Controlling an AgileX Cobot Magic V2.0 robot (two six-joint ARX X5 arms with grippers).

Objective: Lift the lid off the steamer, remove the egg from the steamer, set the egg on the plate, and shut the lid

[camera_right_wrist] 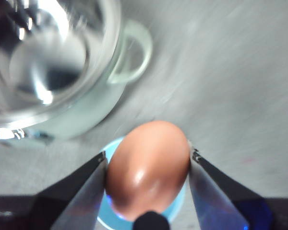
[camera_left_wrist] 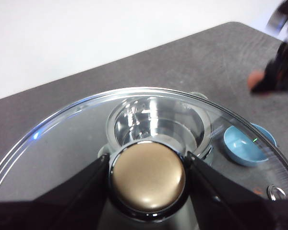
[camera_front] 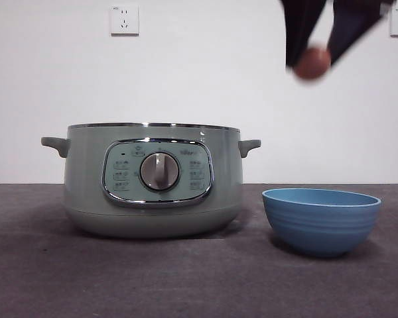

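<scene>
- Egg point(camera_right_wrist: 148, 168), brown and smooth, sits pinched between the two black fingers point(camera_right_wrist: 86, 184) of your right gripper point(camera_right_wrist: 148, 165); each finger presses one flank of the shell.
- Beneath those fingertips you have the plate point(camera_right_wrist: 178, 203), a blue bowl, showing as a rim around the egg; the front view puts the egg high in the air above it.
- Off to one side of the right fingers stands the steamer point(camera_front: 152, 182), pale green, open at the top, its shiny inner pot bare.
- Your left gripper point(camera_left_wrist: 148, 176) clamps the knob point(camera_left_wrist: 148, 176) of the lid point(camera_left_wrist: 62, 139), one finger point(camera_left_wrist: 81, 189) tight on each side.
- Through the glass below the left fingers you can see the steamer, with the plate beside it.
</scene>
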